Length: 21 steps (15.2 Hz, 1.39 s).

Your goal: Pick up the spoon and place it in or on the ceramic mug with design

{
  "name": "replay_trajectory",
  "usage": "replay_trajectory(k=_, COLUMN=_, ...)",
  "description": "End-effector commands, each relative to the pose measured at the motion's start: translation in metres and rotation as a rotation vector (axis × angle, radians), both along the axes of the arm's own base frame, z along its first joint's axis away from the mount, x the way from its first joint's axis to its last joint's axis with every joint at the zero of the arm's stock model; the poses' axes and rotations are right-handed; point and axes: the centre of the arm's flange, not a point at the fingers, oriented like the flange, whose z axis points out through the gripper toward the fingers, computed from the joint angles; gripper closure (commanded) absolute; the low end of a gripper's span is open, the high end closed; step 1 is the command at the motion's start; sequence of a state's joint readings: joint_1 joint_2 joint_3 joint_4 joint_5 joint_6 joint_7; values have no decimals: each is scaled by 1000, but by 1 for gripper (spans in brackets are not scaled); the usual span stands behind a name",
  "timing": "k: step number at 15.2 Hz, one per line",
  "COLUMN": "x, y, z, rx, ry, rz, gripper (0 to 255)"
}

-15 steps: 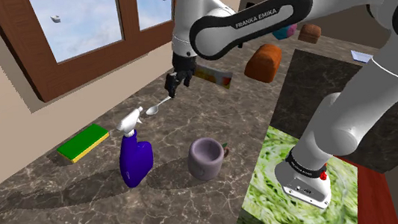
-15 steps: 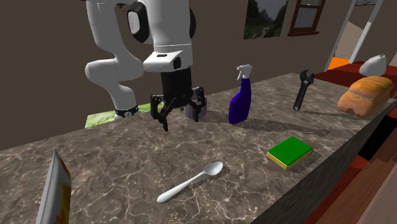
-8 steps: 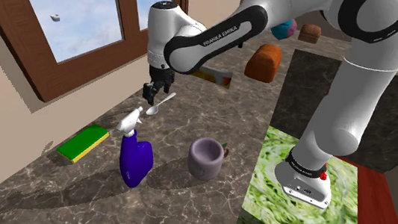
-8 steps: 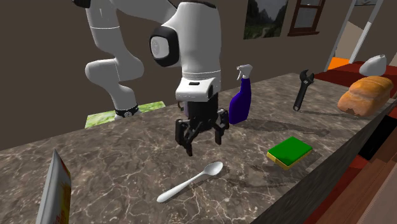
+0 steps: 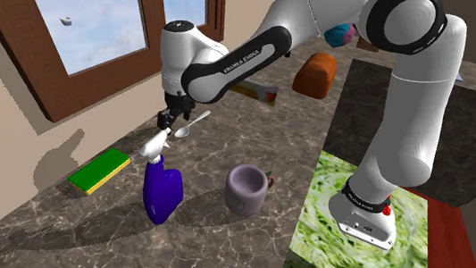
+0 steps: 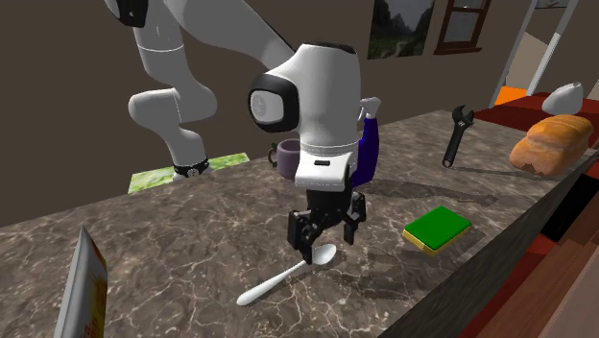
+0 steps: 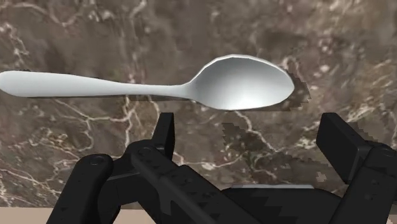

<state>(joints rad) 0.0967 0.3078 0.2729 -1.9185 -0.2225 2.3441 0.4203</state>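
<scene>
A white spoon lies flat on the dark marble counter, near the window wall. My black gripper hovers just above it, open and empty. In the second exterior view the gripper hangs over the spoon's bowl, and the spoon's handle points to that view's left. In the wrist view the spoon lies crosswise just beyond the gripper, fingers wide apart. The purple-grey mug stands upright nearer the stand. The mug is partly behind my arm.
A blue spray bottle stands beside the mug. A green and yellow sponge lies by the wall. A brown loaf and a flat box lie farther along. A black wrench lies beyond the bottle.
The arm swung across the counter towards the spoon and came down. The gripper went from well clear of the spoon to right over its bowl, staying open.
</scene>
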Motion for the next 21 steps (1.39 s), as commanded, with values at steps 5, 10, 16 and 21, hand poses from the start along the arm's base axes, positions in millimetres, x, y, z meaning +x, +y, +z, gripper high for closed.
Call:
replay_trajectory(k=5, x=3, y=0, z=-19, rx=0, ry=-1, rz=0, gripper=0)
replay_trajectory(k=10, x=3, y=0, z=-19, rx=0, ry=0, rz=0, gripper=0)
replay_trajectory(k=16, x=3, y=0, z=-19, rx=0, ry=0, rz=0, gripper=255)
replay_trajectory(k=21, x=3, y=0, z=-14, rx=0, ry=-1, rz=0, gripper=255)
